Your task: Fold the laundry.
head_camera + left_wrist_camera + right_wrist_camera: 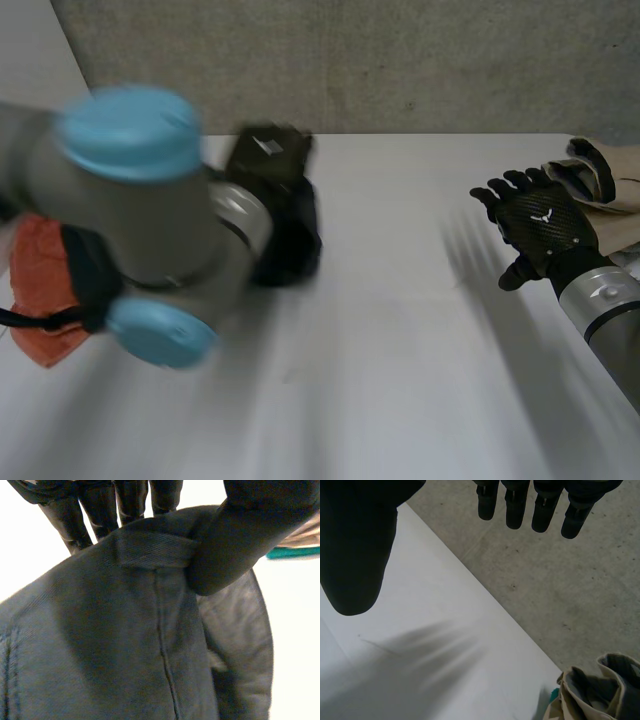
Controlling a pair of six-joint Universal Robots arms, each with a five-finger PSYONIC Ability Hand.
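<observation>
Careful: your left hand (pixel 250 535) pinches the dark garment (pixel 125 645) at a folded edge between thumb and fingers, at the far side of the table (pixel 400 330); your right hand (pixel 540 225) hangs spread and empty near the beige pile (pixel 615 180); that narrow pinch could slip in a quick swing.

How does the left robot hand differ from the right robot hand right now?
The left robot hand pinches a dark garment with its thumb; the right robot hand holds nothing. The left sits against cloth; the right hovers open above the table beside a beige garment. Both are black.
</observation>
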